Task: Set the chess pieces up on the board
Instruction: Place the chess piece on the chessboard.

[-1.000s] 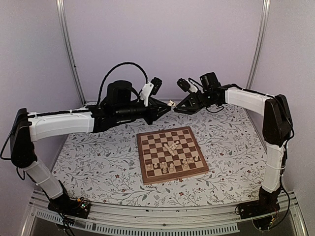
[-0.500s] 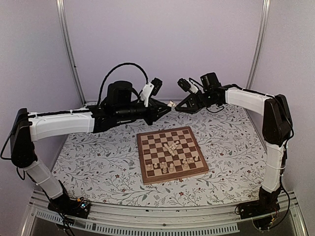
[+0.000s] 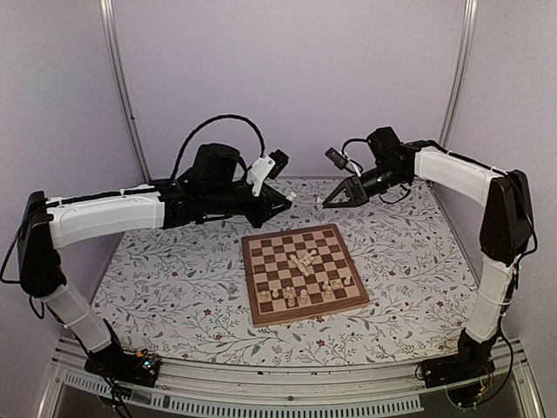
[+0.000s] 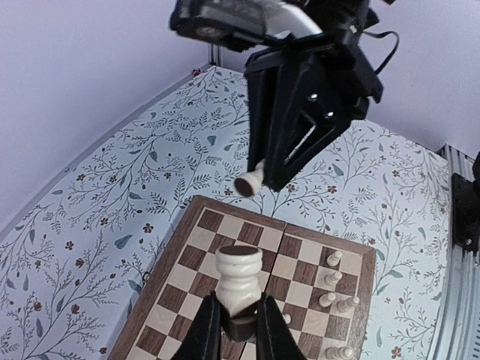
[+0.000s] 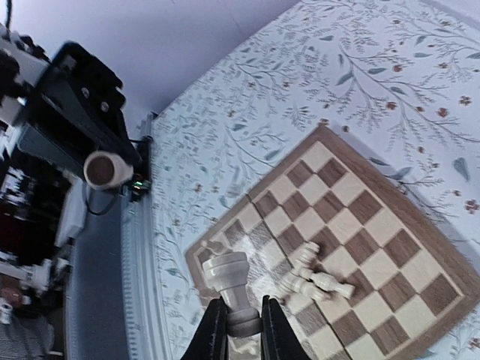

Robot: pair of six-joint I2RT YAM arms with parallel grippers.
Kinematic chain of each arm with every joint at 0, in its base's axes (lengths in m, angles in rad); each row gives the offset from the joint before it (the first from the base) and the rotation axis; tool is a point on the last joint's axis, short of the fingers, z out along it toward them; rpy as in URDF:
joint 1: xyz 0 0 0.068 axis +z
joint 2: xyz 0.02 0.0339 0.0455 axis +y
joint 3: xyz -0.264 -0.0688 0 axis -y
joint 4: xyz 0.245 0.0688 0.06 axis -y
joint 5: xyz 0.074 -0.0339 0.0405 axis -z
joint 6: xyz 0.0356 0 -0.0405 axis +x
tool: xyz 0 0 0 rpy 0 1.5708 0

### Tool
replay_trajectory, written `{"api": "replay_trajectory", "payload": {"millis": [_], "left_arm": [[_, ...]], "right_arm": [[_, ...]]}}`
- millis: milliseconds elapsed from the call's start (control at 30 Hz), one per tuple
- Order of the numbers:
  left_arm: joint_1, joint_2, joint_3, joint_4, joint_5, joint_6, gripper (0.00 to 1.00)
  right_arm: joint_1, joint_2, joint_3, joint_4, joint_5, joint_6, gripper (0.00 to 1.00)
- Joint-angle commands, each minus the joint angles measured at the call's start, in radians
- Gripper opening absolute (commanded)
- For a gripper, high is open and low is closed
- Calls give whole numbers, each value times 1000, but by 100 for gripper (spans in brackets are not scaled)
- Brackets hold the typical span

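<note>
Presently your left tool [image 4: 234, 330] pinches one cream turned-wood chess piece [image 4: 238, 281], your right tool [image 5: 238, 326] a second cream piece [image 5: 227, 281]; next, probably lower each upright onto the brown-checked wooden board [image 3: 287, 248].

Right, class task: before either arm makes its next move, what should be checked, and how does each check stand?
1. Grip of left end effector on left-held piece: ok.
2. Grip of right end effector on right-held piece: ok.
3. Gap between the two end effectors: ok.
4. Middle of board free of tipped pieces: not ok, a heap lies there.
5. Target squares for the held pieces free: cannot tell.
</note>
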Motion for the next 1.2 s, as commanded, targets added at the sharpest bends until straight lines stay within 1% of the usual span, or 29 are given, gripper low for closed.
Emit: {"api": "replay_trajectory", "payload": {"millis": [0, 100, 267, 333, 400, 533, 633, 800, 967, 1167], "left_arm": [[50, -18, 25, -64, -69, 62, 0], [88, -30, -8, -21, -77, 42, 0], [148, -55, -79, 29, -87, 27, 0], [166, -60, -107, 37, -101, 14, 0], [168, -62, -101, 10, -117, 10, 0], [165, -76, -99, -2, -128, 5, 0], [154, -79, -89, -25, -136, 6, 0], [113, -76, -78, -52, -168, 6, 0], [65, -66, -56, -89, -221, 26, 0], [57, -94, -59, -90, -233, 31, 0]], "right_arm": [[21, -197, -84, -112, 464, -275, 1], [71, -306, -190, -122, 682, -367, 1], [193, -435, -372, -135, 946, -496, 1], [236, -460, -433, -136, 1017, -536, 1], [278, -483, -491, -135, 1093, -566, 1], [359, -510, -588, -109, 1197, -601, 2], [405, -512, -628, -91, 1254, -604, 2], [451, -481, -637, -93, 1274, -584, 3], [479, -413, -625, -94, 1300, -564, 5], [493, -345, -586, -93, 1305, -560, 6]]}}
